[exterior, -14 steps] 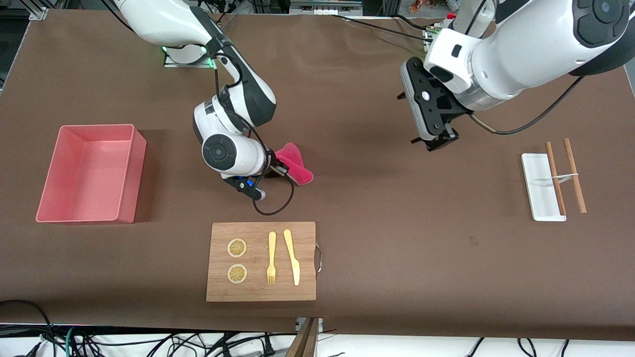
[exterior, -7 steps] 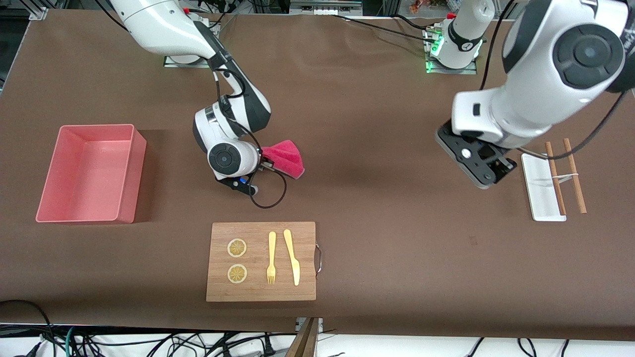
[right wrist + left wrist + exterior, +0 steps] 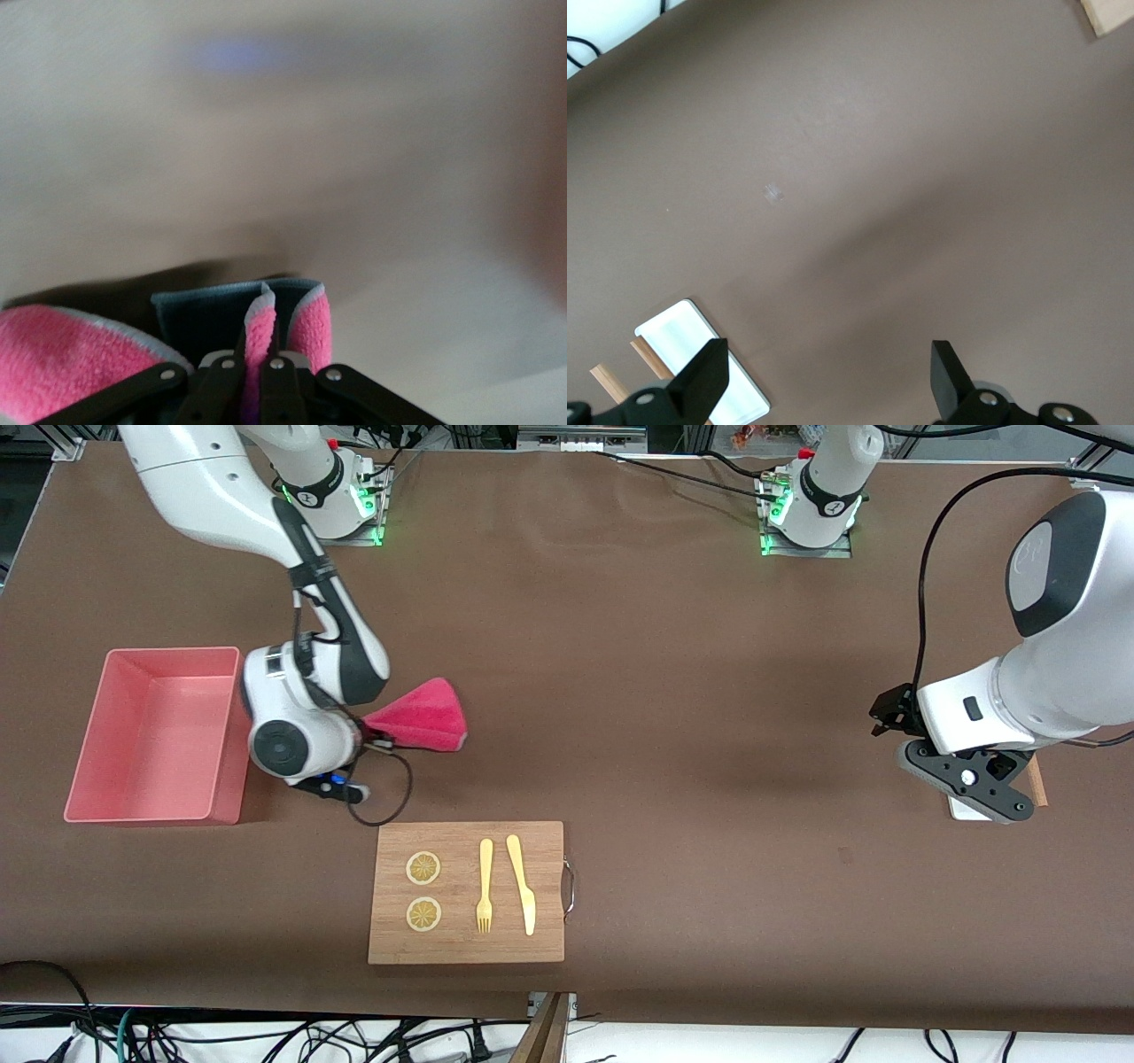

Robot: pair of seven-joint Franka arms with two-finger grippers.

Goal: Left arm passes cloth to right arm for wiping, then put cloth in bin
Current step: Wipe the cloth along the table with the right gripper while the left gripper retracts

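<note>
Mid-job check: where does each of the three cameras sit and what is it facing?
Front view: high across the table, facing both arms; right gripper holds the cloth beside the bin.
Left wrist view: looks down past the open left gripper at the white tray.
Right wrist view: shut fingers pinching the cloth.
Shared: the cloth, the tray.

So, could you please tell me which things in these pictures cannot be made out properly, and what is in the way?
- Flat white tray and brown wooden sticks: front view, mostly hidden under the open left gripper; cut off by the picture's edge in the left wrist view.
- Right gripper: front view, fingertips hidden by its own wrist and the fuzzy crimson-pink cloth it is shut on.
- Table surface: right wrist view, blurred.
</note>
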